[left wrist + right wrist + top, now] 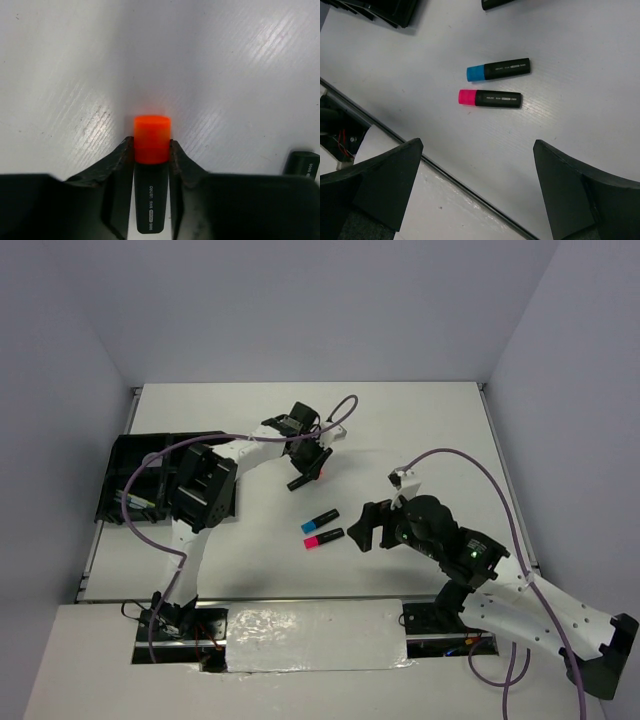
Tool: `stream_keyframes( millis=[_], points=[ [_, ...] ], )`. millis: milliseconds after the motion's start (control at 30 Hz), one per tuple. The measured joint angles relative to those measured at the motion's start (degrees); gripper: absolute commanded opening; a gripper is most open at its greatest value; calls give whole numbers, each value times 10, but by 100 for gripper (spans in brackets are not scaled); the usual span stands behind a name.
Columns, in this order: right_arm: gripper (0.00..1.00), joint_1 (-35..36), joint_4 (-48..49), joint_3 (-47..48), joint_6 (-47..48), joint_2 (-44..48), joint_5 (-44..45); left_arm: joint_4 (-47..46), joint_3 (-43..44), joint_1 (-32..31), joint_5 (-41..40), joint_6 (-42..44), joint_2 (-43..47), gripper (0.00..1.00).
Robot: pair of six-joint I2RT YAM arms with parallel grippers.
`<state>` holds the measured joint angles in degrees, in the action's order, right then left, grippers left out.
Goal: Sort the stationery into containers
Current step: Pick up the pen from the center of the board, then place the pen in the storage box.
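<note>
Count so far: three highlighters out on the bench [430, 430], one of each colour. The orange highlighter [152, 132] sits roughly mid-bench, and the left tool [151, 146] is clenched on it, a finger pressed on each side of the barrel just behind the orange cap, which pokes out in front. It looks like it's lying flat on the bench, though I can't say for sure from the wrist view.

The other two are loose. The blue highlighter [497, 70] and pink highlighter [490, 98] lie side by side, close but not touching, both with coloured caps pointing toward the left edge. They're a bit nearer the front edge than the orange one, with the blue on the far side of the pair.

The right tool [477, 145] hangs just right of that pair, wide open, nothing in it.

One black tray [125, 455] sits against the left edge, partly hidden by the left arm.
</note>
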<state>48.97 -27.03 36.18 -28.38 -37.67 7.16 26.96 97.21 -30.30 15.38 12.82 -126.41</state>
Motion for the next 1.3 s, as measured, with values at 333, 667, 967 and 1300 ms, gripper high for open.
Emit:
stream_keyframes(
  millis=[333,667,967,1300],
  points=[
    [100,0,4,-2,10,25,-6,-14,-16,-2,-80,-66,38,10],
    [100,0,4,-11,10,29,-7,-15,-56,75,-292,-295,287,10],
    [100,0,4,-11,10,41,-10,-9,-336,314,-385,-529,466,20],
    [100,0,5,-11,10,41,-22,-39,-405,322,-389,-610,468,39]
  ],
)
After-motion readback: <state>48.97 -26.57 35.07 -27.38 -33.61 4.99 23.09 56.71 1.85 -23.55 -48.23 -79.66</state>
